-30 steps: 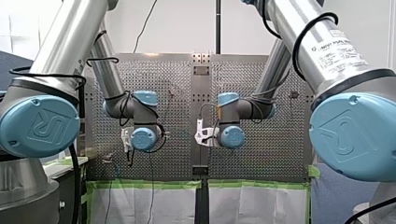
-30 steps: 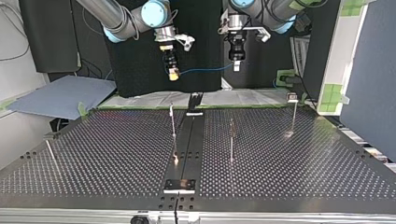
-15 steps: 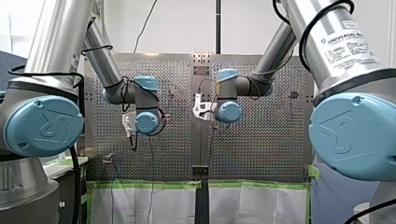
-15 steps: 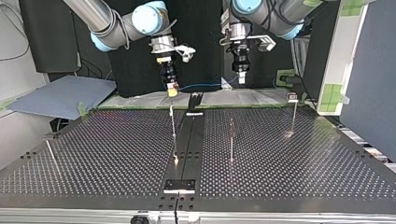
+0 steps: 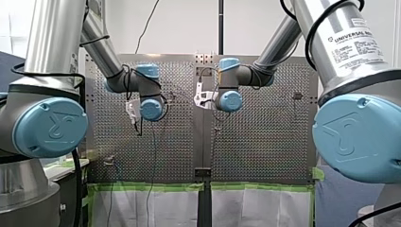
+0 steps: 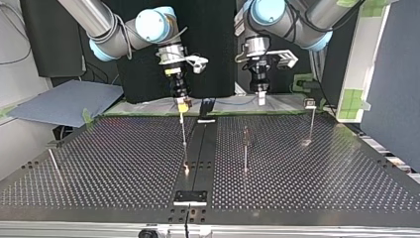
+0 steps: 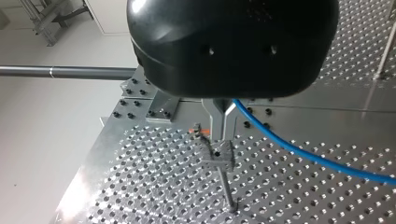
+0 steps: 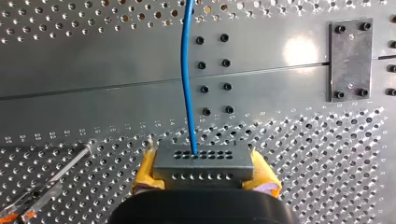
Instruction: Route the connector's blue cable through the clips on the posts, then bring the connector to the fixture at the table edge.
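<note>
Perforated metal surface (image 6: 124,163) with a dark central rail (image 6: 198,148) and thin upright posts (image 6: 245,151). Right hand (image 6: 183,103), hanging just beside the rail's end nearest the arms and above a post (image 6: 183,131), clamps the grey connector (image 8: 203,161) between its yellow pads (image 8: 145,171); the blue cable (image 8: 187,70) leaves the connector's face turned away from the hand. Left hand (image 7: 219,136), on the rail's other side, has its metal fingers (image 7: 215,119) pinched narrowly on the cable, which runs off sideways; a clipped post (image 7: 223,179) stands on the surface below it.
</note>
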